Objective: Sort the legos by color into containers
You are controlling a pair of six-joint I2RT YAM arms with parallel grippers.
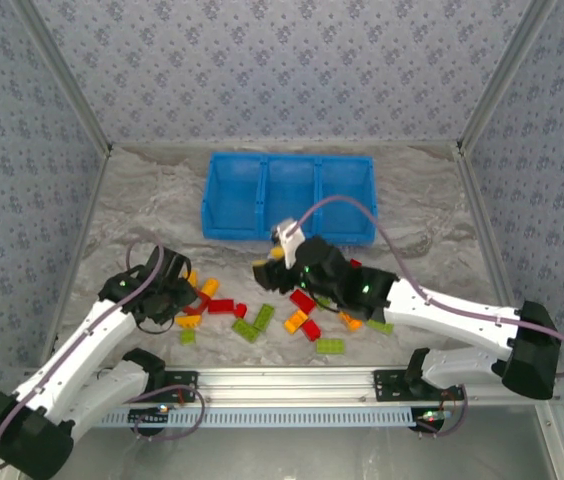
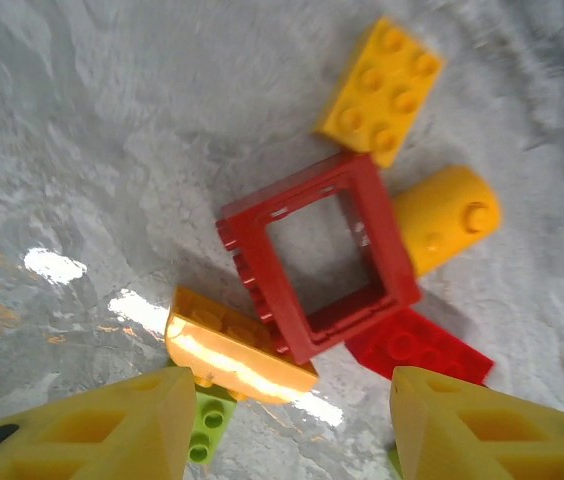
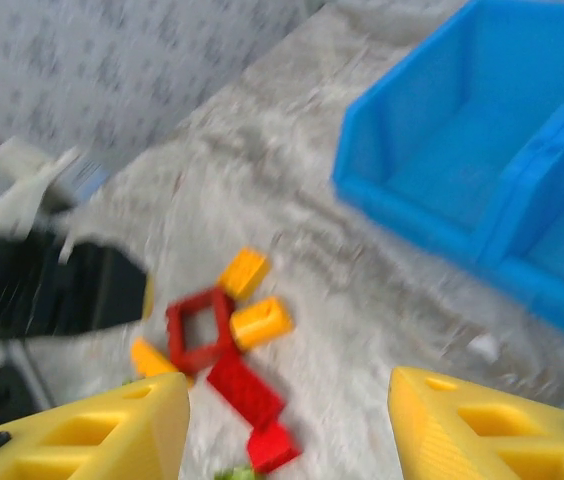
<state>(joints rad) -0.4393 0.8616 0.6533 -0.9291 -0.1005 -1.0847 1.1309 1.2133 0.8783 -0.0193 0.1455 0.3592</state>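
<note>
All bricks loose, none sorted yet.

We see the small studded plastic legos (image 1: 221,306) in red, orange-yellow and lime green scattered on the grey marbled bench (image 1: 152,200) between the arms. They lie near the bright blue three-compartment plastic tray (image 1: 287,190) but apart from it. Its compartments look bare, so we judge the whole sort is left to do. The left gripper (image 2: 292,430) hovers low over a red hollow rectangular frame (image 2: 317,255), which lies against an orange-yellow round brick (image 2: 447,215). Its fingers (image 2: 112,430) stand apart with nothing between them. The right gripper (image 3: 287,430) hangs above the pile, facing left, fingers likewise parted and holding nothing.
</note>
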